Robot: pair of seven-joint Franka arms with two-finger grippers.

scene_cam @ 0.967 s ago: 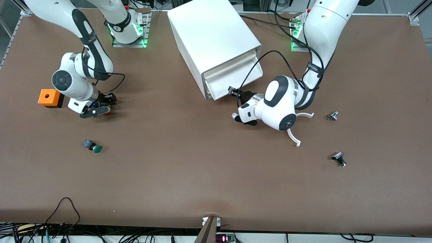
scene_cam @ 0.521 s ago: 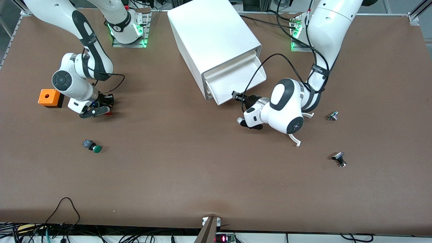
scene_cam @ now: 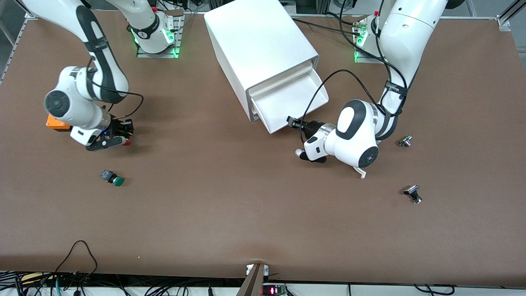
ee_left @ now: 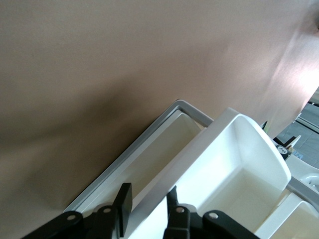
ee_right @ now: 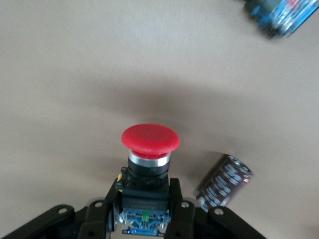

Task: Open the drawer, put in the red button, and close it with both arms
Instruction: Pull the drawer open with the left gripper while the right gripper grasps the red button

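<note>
The white cabinet (scene_cam: 259,45) stands at the table's middle, near the arms' bases. Its drawer (scene_cam: 294,100) is pulled partly out and looks empty in the left wrist view (ee_left: 239,169). My left gripper (scene_cam: 292,122) is shut on the drawer's front wall, one finger inside and one outside (ee_left: 148,199). My right gripper (scene_cam: 121,139) is shut on the red button (scene_cam: 126,142) and holds it well above the table beside the orange box (scene_cam: 55,122). In the right wrist view the fingers (ee_right: 175,191) clamp the button's black body, red cap (ee_right: 150,138) pointing away.
A green-capped button (scene_cam: 114,178) lies nearer the front camera than my right gripper. A dark cylinder (ee_right: 224,181) lies on the table by the red button. Two small metal parts (scene_cam: 405,141) (scene_cam: 412,193) and a white curved piece (scene_cam: 361,172) lie toward the left arm's end.
My left gripper has drawn the drawer farther out of the cabinet. My right arm has risen and shifted toward its end of the table with the red button in its grip.
</note>
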